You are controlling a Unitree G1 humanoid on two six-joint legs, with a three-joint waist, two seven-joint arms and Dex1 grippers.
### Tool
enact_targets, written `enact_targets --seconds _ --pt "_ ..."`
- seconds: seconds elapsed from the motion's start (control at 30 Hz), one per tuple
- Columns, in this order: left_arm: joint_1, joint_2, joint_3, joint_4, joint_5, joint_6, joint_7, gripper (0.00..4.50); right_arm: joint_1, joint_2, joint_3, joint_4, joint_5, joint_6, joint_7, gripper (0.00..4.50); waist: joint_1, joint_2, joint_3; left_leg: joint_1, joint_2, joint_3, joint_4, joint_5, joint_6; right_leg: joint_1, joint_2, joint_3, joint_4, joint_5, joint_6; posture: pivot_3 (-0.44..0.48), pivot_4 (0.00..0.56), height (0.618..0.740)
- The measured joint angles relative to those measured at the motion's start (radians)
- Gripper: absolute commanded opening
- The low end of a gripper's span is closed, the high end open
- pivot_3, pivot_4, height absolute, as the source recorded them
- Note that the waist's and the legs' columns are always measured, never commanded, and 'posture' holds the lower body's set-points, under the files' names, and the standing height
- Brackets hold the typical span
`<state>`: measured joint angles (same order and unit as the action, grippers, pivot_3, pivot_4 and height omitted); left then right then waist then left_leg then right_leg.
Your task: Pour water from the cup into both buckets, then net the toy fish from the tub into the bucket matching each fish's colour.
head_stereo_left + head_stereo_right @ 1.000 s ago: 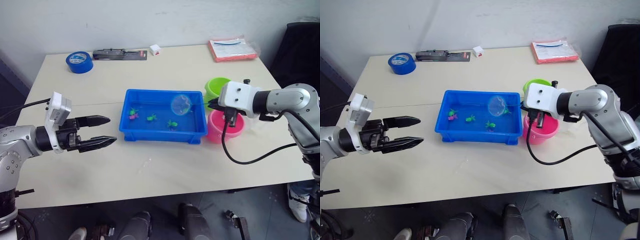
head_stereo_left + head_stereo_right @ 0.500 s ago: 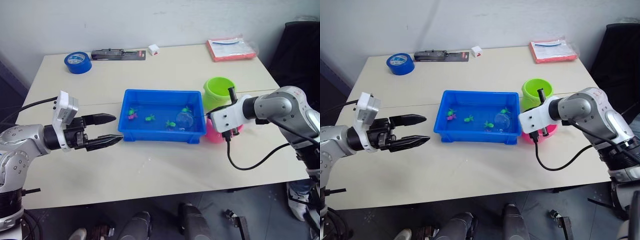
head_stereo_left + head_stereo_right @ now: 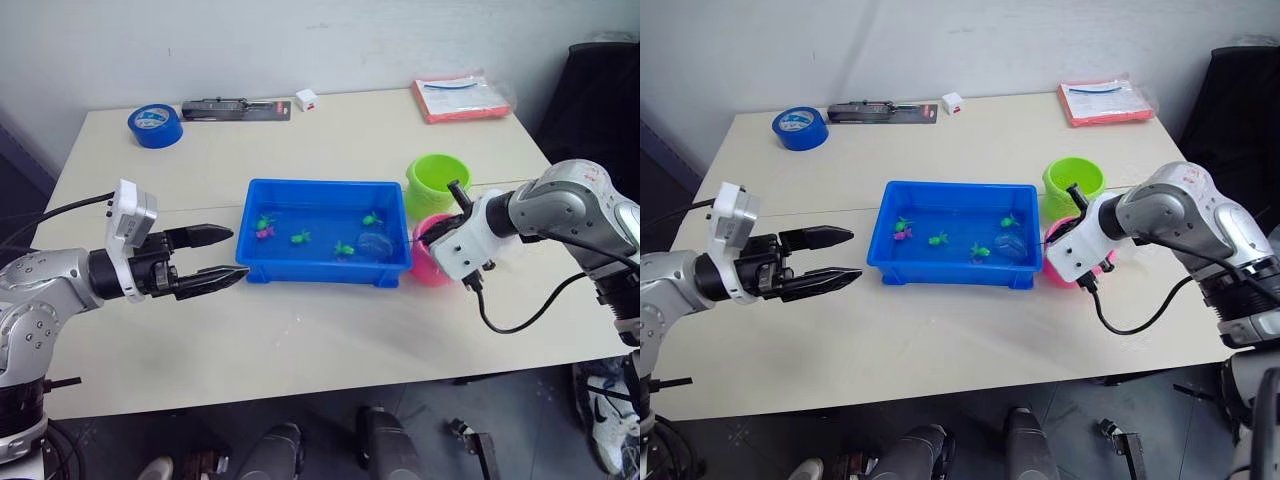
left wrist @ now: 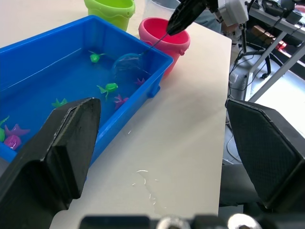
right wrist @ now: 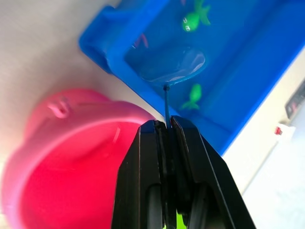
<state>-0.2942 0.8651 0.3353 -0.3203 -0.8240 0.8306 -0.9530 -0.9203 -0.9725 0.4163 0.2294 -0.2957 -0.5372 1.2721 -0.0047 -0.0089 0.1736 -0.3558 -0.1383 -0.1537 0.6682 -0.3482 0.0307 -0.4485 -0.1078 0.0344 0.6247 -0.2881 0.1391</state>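
Blue net (image 3: 374,243) just dropped from above the tub (image 3: 290,264) into the water at its right end. My right gripper (image 5: 167,125) clamps the stick; left gripper (image 3: 222,257) idle, jaws apart. Scoop's next.
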Motion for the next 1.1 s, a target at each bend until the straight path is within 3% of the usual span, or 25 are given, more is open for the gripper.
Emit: enact_targets --seconds 0.3,0.6,1.1 --pt "0.014 0.0 0.001 -0.021 -0.002 -0.002 0.022 4.5 0.002 0.023 -0.008 -0.039 0.081 0.132 0.093 0.79 0.0 0.0 0.0 0.0 0.0 0.0 0.0 0.0 0.0 0.0 0.0 0.0 0.0 0.0 0.0 0.0 0.15 0.74" --pt "0.035 0.0 0.01 -0.028 -0.002 -0.005 0.039 4.5 0.0 0.086 -0.034 -0.088 0.141 0.644 0.174 0.79 0.004 0.0 0.0 0.0 0.0 0.0 0.0 0.0 0.0 0.0 -0.001 0.0 0.0 0.0 0.0 0.0 0.15 0.74" --pt "0.037 0.014 0.01 -0.029 -0.001 -0.015 0.043 4.5 -0.045 0.168 -0.078 -0.103 0.273 1.221 0.168 0.79 0.002 0.0 0.0 0.0 0.0 0.0 -0.001 0.0 0.0 0.0 -0.001 0.0 0.0 0.0 0.0 0.0 0.15 0.74"
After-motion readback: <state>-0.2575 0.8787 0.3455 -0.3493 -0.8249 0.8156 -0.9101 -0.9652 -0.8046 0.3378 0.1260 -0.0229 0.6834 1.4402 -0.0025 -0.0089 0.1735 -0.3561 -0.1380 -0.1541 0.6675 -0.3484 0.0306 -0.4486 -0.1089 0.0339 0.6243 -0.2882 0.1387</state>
